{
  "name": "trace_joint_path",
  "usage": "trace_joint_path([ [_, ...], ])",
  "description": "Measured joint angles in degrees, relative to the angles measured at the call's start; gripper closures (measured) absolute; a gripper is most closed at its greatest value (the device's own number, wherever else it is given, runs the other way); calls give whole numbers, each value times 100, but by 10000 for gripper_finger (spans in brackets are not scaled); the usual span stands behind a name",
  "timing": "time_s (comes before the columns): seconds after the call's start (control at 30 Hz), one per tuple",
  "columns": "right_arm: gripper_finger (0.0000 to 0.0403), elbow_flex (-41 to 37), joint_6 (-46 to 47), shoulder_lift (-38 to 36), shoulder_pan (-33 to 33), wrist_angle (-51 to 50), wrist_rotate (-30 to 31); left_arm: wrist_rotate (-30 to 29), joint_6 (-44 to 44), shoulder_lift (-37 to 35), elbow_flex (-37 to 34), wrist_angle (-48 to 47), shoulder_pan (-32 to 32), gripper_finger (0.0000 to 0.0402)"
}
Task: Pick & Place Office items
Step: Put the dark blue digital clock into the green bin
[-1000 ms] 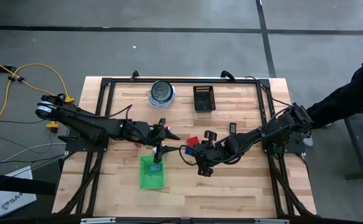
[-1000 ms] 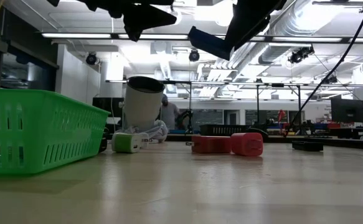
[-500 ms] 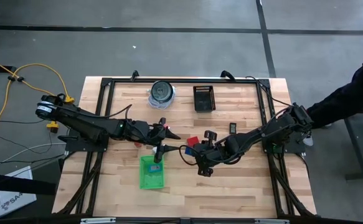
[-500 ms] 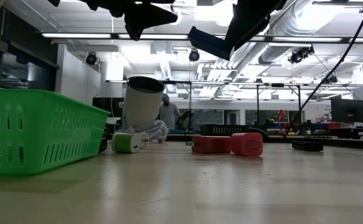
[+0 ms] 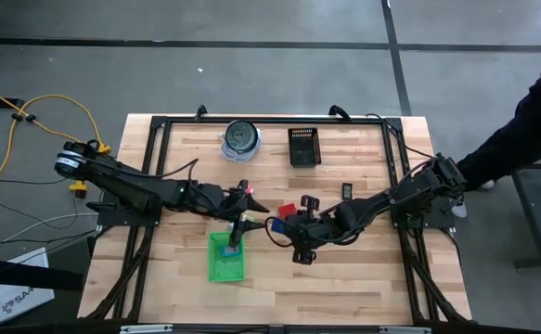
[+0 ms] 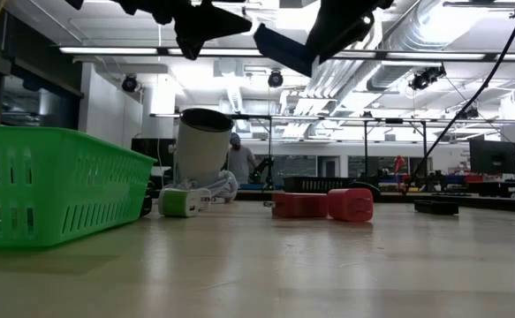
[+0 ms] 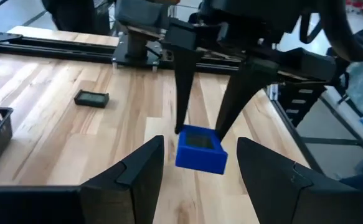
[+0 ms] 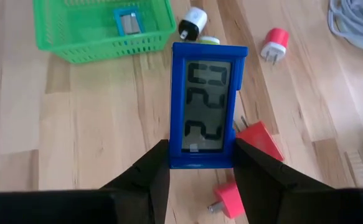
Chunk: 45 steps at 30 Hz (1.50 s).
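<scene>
Table carries the green tray toward its near edge, a small blue item lying inside, while red blocks sit near the middle. Right gripper, raised above the table's middle just beside the tray, clamps a blue clock. Left gripper hangs over the tray's far edge, fingers parted and holding nothing.
</scene>
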Motion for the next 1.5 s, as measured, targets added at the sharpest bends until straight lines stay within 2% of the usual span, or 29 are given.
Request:
trace_joint_path([
  [0.2, 261, 0, -9, 0, 2, -9, 285, -5, 109, -2, 0, -41, -50, 206],
  [0.7, 261, 0, 0, 0, 0, 0, 285, -227, 282, -4, 0, -130, -79, 205],
  [1.07, 261, 0, 2, 0, 2, 37, 287, -232, 294, 318, 0, -164, -76, 131],
  [1.5, 261, 0, -19, 0, 2, 147, 277, -206, 603, 457, 1, 190, -85, 126],
])
